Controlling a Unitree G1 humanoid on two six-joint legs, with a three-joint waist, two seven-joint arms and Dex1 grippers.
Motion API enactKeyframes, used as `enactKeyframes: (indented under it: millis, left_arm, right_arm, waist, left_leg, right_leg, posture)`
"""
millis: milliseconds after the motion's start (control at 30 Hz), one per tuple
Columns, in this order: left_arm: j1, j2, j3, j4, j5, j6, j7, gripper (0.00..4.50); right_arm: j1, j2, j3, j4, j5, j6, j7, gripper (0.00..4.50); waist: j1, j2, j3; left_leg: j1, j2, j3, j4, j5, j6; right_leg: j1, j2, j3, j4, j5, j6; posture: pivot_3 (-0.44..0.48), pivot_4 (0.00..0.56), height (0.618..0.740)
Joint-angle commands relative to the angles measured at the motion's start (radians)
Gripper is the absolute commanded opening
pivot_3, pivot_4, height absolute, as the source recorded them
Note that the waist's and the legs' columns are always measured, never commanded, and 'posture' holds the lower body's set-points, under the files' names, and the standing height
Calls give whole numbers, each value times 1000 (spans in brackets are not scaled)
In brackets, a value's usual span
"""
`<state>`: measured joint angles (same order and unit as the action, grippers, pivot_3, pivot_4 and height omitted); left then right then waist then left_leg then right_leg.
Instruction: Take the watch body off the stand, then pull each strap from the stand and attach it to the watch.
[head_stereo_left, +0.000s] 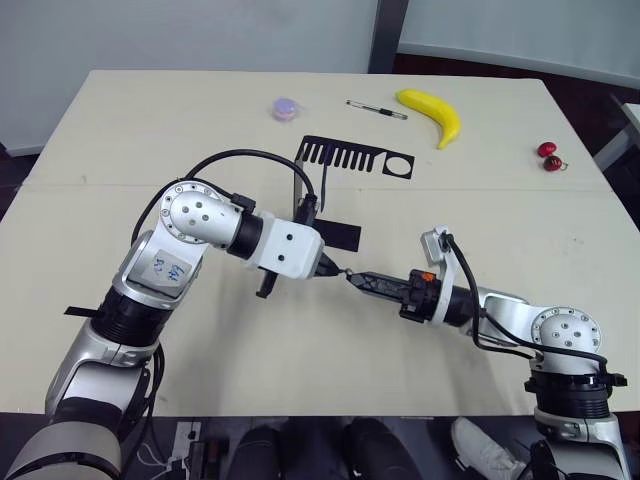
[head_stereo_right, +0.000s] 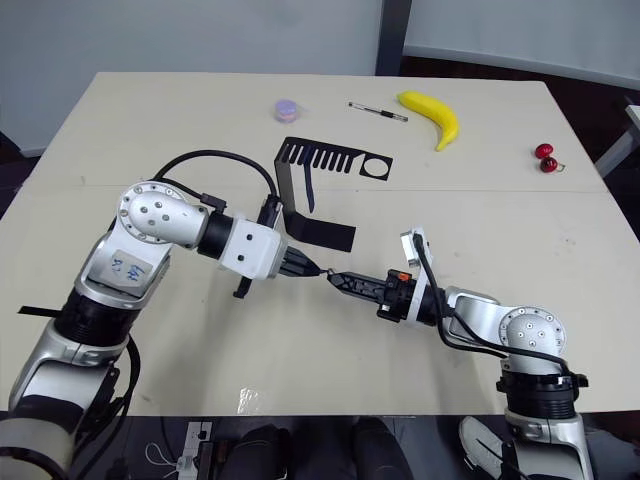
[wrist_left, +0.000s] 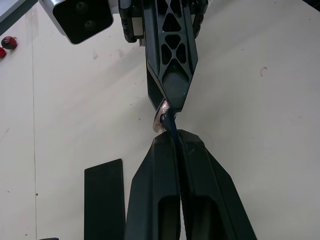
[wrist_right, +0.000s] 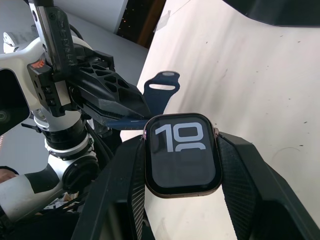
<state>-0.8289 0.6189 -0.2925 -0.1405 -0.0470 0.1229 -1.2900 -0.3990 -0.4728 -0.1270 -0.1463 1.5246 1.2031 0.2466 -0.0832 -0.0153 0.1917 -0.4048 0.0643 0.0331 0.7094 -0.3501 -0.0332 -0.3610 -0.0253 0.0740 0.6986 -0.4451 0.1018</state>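
Your right pincer (wrist_right: 182, 200) was clamped on the watch body (wrist_right: 182, 154), your left pincer (wrist_left: 176, 145) on a strap (wrist_right: 160, 92): limp, light, best pinched near its lug end.

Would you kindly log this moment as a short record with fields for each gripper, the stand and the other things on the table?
left gripper: jaws shut on a dark blue strap, strap end brought to the watch body
right gripper: jaws shut on the watch body, screen lit, showing "10"
meeting point: the two grippers tip to tip above the table, in front of the stand
stand: black, on the table behind the grippers, one strap hanging from its comb arm
other things: banana, pen, two red cherries, small purple object, all at the far side
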Motion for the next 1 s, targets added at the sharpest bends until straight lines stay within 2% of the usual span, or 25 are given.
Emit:
enactKeyframes:
  millis: [33,233,600,1000]
  left_arm:
    - [-31,-32,-18,-44,8,-14,35,0]
    - [-40,-46,-30,-44,48,-24,53,0]
    - [-32,-50,-35,-77,33,6,27,0]
    - [-44,-59,-52,-55,73,-16,40,0]
  right_arm:
    - [-22,18,27,-48,53,14,8,1589]
    - [-17,17,35,-51,60,23,8,1589]
    - [-8,24,35,-51,69,17,-12,1589]
    - [0,36,35,-52,78,9,-32,1589]
  waist:
    - [0,0,0]
    - [1,0,0]
    - [0,0,0]
    - [1,0,0]
  left_leg:
    - [0,0,0,0,0,0]
    - [0,0,0,0,0,0]
    - [0,0,0,0,0,0]
    - [0,0,0,0,0,0]
  right_leg:
    - [0,0,0,0,0,0]
    - [0,0,0,0,0,0]
    - [0,0,0,0,0,0]
    - [0,0,0,0,0,0]
  posture:
    - [0,150,740]
    - [0,150,740]
    - [0,150,740]
    - [0,150,740]
